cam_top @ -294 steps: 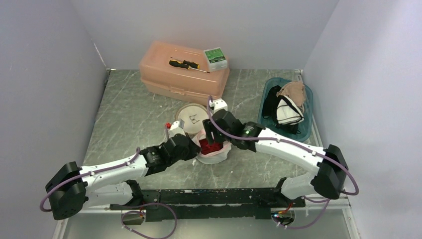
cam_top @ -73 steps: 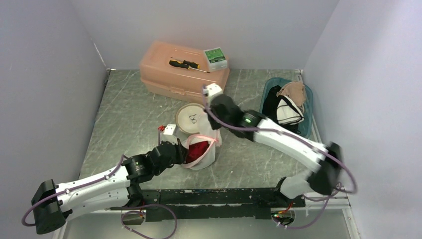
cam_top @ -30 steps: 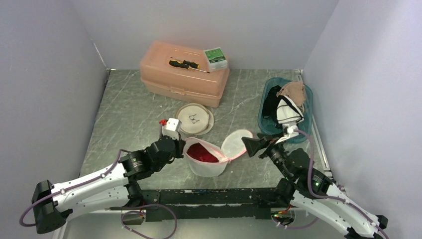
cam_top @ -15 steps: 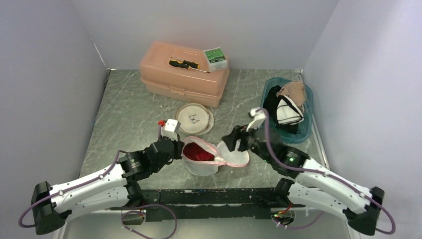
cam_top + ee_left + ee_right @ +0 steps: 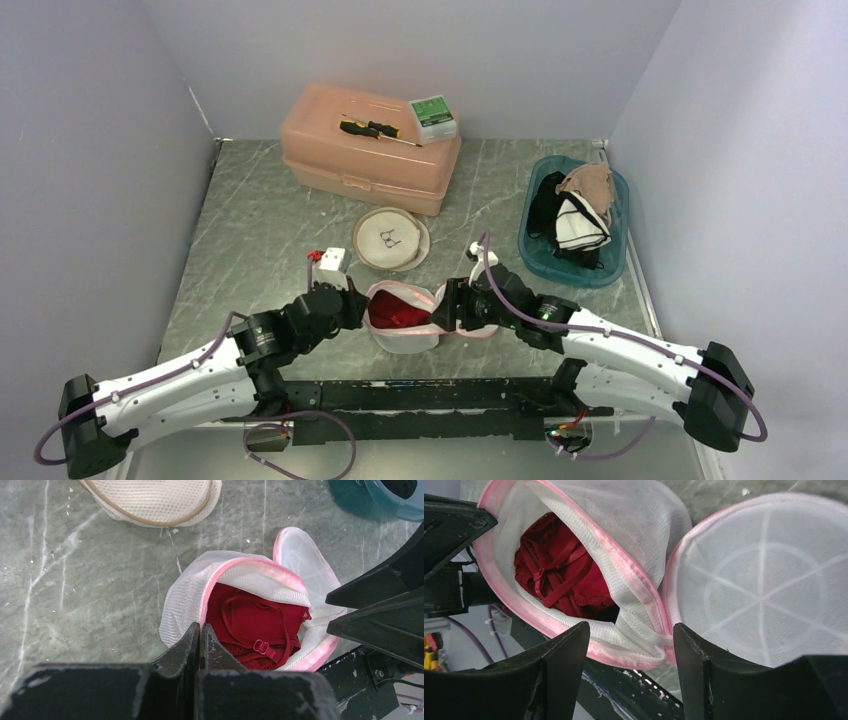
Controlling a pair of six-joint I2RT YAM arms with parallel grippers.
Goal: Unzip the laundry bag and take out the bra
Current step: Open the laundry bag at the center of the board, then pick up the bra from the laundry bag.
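The white mesh laundry bag [image 5: 405, 335] with pink trim lies unzipped near the table's front edge, its round lid [image 5: 764, 595] flapped open to the right. The red bra [image 5: 398, 309] lies inside, also seen in the left wrist view [image 5: 252, 625] and in the right wrist view [image 5: 559, 575]. My left gripper [image 5: 352, 305] is shut on the bag's left rim [image 5: 200, 615]. My right gripper [image 5: 447, 305] is open, its jaws astride the bag's right rim and zipper [image 5: 644, 635], close to the lid hinge, holding nothing.
A second round mesh bag [image 5: 391, 238] lies flat behind the open one. A pink toolbox [image 5: 368, 150] with a screwdriver and a small box on it stands at the back. A teal basin [image 5: 578, 222] of clothes sits at the right.
My right arm swung from the far side of the bag out to the right, flipping the lid open, then came back to the bag's right rim. My left gripper opened and closed again on the left rim.
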